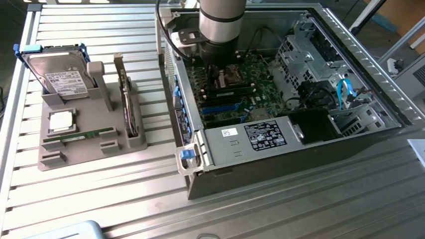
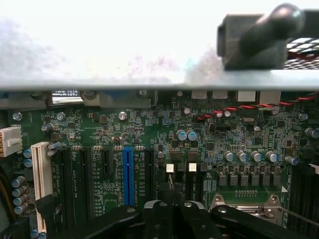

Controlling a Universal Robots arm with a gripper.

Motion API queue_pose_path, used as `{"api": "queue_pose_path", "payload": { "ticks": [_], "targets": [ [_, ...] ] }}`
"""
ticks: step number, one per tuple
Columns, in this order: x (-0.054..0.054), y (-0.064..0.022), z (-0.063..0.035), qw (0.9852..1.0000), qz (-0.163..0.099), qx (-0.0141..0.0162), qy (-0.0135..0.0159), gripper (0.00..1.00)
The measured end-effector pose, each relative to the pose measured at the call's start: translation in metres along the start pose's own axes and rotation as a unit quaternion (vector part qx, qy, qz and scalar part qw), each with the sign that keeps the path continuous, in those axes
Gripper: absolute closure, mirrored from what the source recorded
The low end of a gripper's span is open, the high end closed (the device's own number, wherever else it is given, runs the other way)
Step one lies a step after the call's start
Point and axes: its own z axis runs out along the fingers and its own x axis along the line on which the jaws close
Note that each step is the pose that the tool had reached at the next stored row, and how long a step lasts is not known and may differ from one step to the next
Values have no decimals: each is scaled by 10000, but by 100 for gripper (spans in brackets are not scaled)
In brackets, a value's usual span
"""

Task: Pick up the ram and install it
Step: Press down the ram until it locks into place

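- Exterior view, the ram: a thin stick upright in a motherboard slot, under the gripper. Another stick lies in the grey holder, along the holder's near edge. The silver processor chip is just behind it and the hard drive stands at the far edge.
- Exterior view, the arm: its fingers are right at the ram, reaching down into the open computer case over the motherboard. The case is on the slatted table, on the exterior view's right of the holder.
- Wrist view, the gripper: black fingers above the motherboard, close to the blue expansion slot. They are shut, with nothing between them.
- Handling, judged: the ram looks light, stiff and thin, but fragile at its chips and contact edge. The best hold is across the two flat faces at mid-length, on the upper edge, keeping it level.
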Motion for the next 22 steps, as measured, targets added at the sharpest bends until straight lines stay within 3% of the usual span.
{"api": "queue_pose_path", "payload": {
  "ticks": [22],
  "targets": [
    [1, 2, 21, 10000, 0, 1, -1, 90]
  ]
}}
